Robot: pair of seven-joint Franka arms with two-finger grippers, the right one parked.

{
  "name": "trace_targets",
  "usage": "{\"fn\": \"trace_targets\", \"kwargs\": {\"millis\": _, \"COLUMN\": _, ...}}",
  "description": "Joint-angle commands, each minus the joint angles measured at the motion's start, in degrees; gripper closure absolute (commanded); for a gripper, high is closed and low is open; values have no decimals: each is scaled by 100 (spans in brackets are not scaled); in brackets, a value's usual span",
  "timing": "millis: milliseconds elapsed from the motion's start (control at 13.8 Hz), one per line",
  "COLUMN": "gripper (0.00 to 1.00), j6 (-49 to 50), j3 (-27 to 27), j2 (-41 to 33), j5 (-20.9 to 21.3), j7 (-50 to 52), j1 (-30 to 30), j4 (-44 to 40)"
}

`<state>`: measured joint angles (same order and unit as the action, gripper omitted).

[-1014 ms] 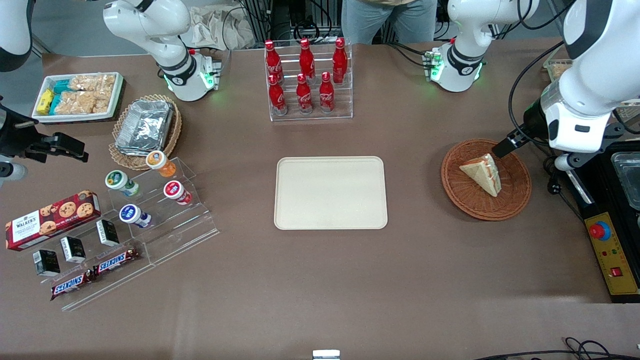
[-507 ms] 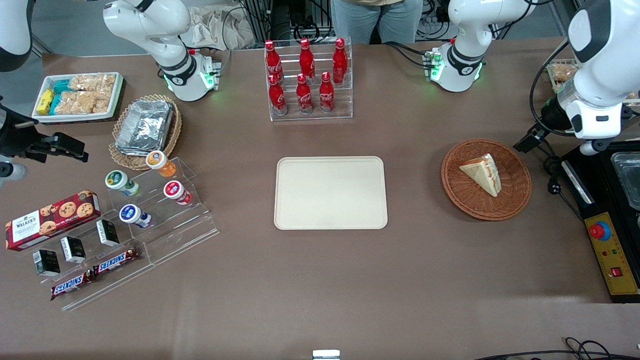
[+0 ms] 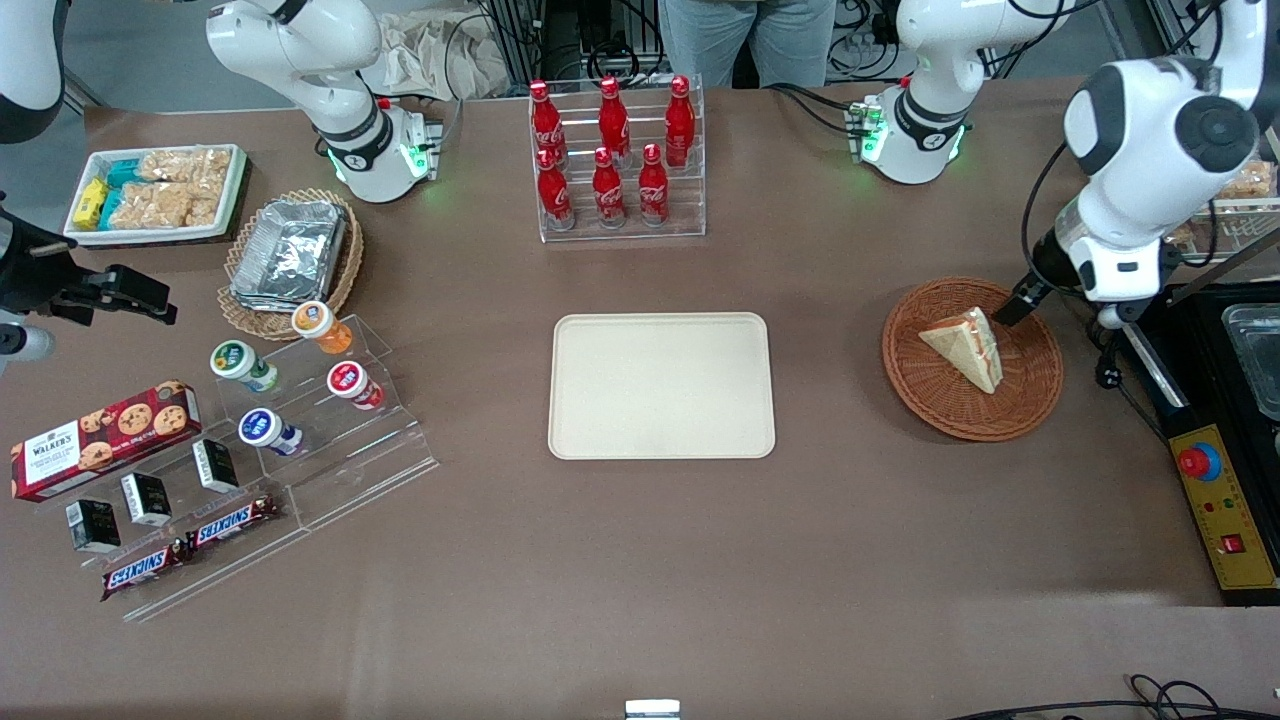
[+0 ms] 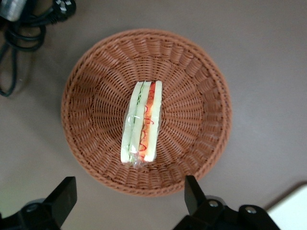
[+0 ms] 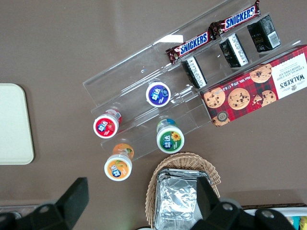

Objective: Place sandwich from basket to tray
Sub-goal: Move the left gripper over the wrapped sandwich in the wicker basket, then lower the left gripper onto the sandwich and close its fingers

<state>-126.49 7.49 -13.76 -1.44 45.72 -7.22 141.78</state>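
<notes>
The claw (image 4: 127,203) hovers, fingers spread wide, above the wicker basket (image 4: 201,86) holding the sandwich (image 4: 141,124) (clear of the rim).

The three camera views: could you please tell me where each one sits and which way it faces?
Front view: high above the table edge facing the arms, looking down on tray, basket and both arms.
Left wrist view: straight down on the sandwich in the basket; the open gripper shows.
Right wrist view: down on the snack rack; its own fingers show.
Shared: front and left wrist both show basket and sandwich.
</notes>
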Motion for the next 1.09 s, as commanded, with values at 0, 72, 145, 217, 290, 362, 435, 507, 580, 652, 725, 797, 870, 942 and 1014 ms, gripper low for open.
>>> {"fn": "trace_targets", "kwargs": {"millis": 0, "gripper": 0, "j6": -794, "j3": 59, "j2": 181, "j5": -40, "j7": 77, "j1": -43, "j4": 489}}
{"fn": "trace_targets", "kwargs": {"millis": 72, "gripper": 0, "j6": -1076, "j3": 68, "j2": 233, "j5": -32, "j7": 77, "j1": -43, "j4": 656}}
{"fn": "trace_targets", "kwargs": {"millis": 145, "gripper": 0, "j6": -1236, "j3": 68, "j2": 382, "j5": -31, "j7": 86, "j1": -43, "j4": 684}}
{"fn": "trace_targets", "kwargs": {"millis": 217, "gripper": 0, "j6": -1342, "j3": 77, "j2": 540, "j5": -23, "j7": 86, "j1": -43, "j4": 684}}
{"fn": "trace_targets", "kwargs": {"millis": 290, "gripper": 0, "j6": -1482, "j3": 77, "j2": 672, "j5": -23, "j7": 95, "j1": -43, "j4": 693}}
{"fn": "trace_targets", "kwargs": {"millis": 362, "gripper": 0, "j6": -1614, "j3": 77, "j2": 769, "j5": -23, "j7": 95, "j1": -34, "j4": 745}}
{"fn": "trace_targets", "kwargs": {"millis": 435, "gripper": 0, "j6": -1781, "j3": 77, "j2": 857, "j5": -23, "j7": 95, "j1": -34, "j4": 781}}
{"fn": "trace_targets", "kwargs": {"millis": 507, "gripper": 0, "j6": -1965, "j3": 77, "j2": 936, "j5": -23, "j7": 95, "j1": -34, "j4": 851}}
{"fn": "trace_targets", "kwargs": {"millis": 580, "gripper": 0, "j6": -2115, "j3": 77, "j2": 1033, "j5": -23, "j7": 95, "j1": -26, "j4": 877}}
{"fn": "trace_targets", "kwargs": {"millis": 652, "gripper": 0, "j6": -2221, "j3": 77, "j2": 1155, "j5": -23, "j7": 95, "j1": -26, "j4": 878}}
{"fn": "trace_targets", "kwargs": {"millis": 725, "gripper": 0, "j6": -2335, "j3": 77, "j2": 1279, "j5": -23, "j7": 95, "j1": -26, "j4": 869}}
{"fn": "trace_targets", "kwargs": {"millis": 797, "gripper": 0, "j6": -2449, "j3": 77, "j2": 1393, "j5": -14, "j7": 95, "j1": -8, "j4": 878}}
{"fn": "trace_targets", "kwargs": {"millis": 870, "gripper": 0, "j6": -2511, "j3": 77, "j2": 1507, "j5": 30, "j7": 95, "j1": 1, "j4": 878}}
{"fn": "trace_targets", "kwargs": {"millis": 942, "gripper": 0, "j6": -2538, "j3": 77, "j2": 1587, "j5": 56, "j7": 95, "j1": 10, "j4": 869}}
{"fn": "trace_targets", "kwargs": {"millis": 1014, "gripper": 0, "j6": -2608, "j3": 77, "j2": 1674, "j5": 65, "j7": 86, "j1": 18, "j4": 869}}
